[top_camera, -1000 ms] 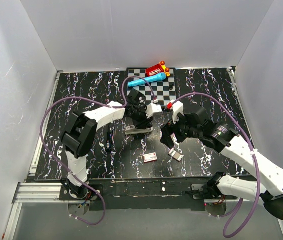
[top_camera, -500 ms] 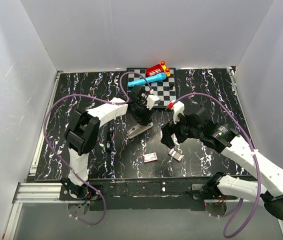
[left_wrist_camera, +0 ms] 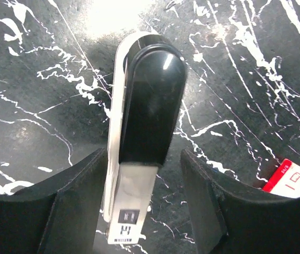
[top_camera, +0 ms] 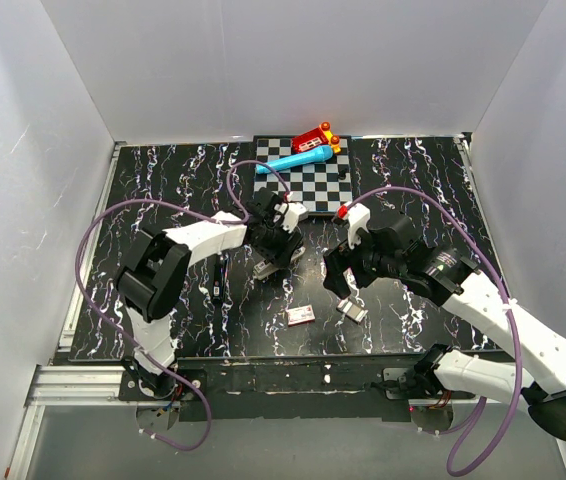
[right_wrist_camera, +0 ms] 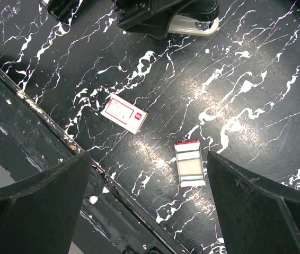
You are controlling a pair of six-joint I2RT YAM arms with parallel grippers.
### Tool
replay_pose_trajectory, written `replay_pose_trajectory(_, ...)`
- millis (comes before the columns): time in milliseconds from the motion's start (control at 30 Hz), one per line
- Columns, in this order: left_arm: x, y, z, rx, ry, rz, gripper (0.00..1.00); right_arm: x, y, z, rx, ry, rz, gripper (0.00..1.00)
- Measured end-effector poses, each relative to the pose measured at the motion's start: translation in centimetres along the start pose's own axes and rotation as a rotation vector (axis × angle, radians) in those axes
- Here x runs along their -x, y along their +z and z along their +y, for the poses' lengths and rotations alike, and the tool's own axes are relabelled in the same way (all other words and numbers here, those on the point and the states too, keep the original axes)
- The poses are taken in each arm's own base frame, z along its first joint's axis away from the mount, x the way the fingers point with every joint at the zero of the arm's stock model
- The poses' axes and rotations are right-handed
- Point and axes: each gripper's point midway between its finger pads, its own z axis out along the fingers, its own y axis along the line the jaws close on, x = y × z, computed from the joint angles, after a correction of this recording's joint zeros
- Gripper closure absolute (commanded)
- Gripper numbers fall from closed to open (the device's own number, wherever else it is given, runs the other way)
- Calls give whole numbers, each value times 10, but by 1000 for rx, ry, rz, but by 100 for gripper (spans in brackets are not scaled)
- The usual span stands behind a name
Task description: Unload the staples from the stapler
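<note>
The stapler (left_wrist_camera: 147,121), black on top with a silvery body, lies on the black marbled table between my left gripper's (left_wrist_camera: 144,182) fingers. The jaws stand open, with a clear gap on the right side. In the top view the left gripper (top_camera: 271,250) sits over the stapler (top_camera: 266,268) at mid table. My right gripper (right_wrist_camera: 149,159) hangs wide open and empty above a small open tray (right_wrist_camera: 188,165) that holds grey strips of staples (right_wrist_camera: 192,181). It is to the right of the stapler in the top view (top_camera: 336,282).
A white-and-red box (top_camera: 301,314) lies near the front edge, left of the tray (top_camera: 351,309). A thin black stick (top_camera: 220,280) lies left of the stapler. At the back, a checkered mat (top_camera: 315,175) carries a blue cylinder (top_camera: 293,160) and a red toy (top_camera: 315,138).
My left gripper has shifted a little left and toward the front. Its jaws have widened off the stapler. The right arm has stayed put.
</note>
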Motion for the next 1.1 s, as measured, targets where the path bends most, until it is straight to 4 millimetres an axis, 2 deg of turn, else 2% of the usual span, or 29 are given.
replay_pose_trajectory(67, 4, -5, -2, 6, 10, -20, 43, -2, -1, 0, -1, 1, 6, 2)
replay_pose_trajectory(167, 24, -18, -5, 21, 38, -97, 43, -2, -1, 0, -3, 5, 9, 2)
replay_pose_trajectory(300, 43, -25, -8, 29, 68, -168, 43, -3, -1, 0, -3, 8, 10, 2)
replay_pose_trajectory(600, 45, -19, -7, 29, 89, -165, 43, -3, 0, 0, -4, 8, 13, 2)
replay_pose_trajectory(933, 64, -11, -3, 33, 121, -182, 44, -5, 4, -1, -5, 9, 29, 2)
replay_pose_trajectory(1100, 61, -4, -1, 32, 125, -164, 44, -5, 5, -1, -3, 9, 31, 2)
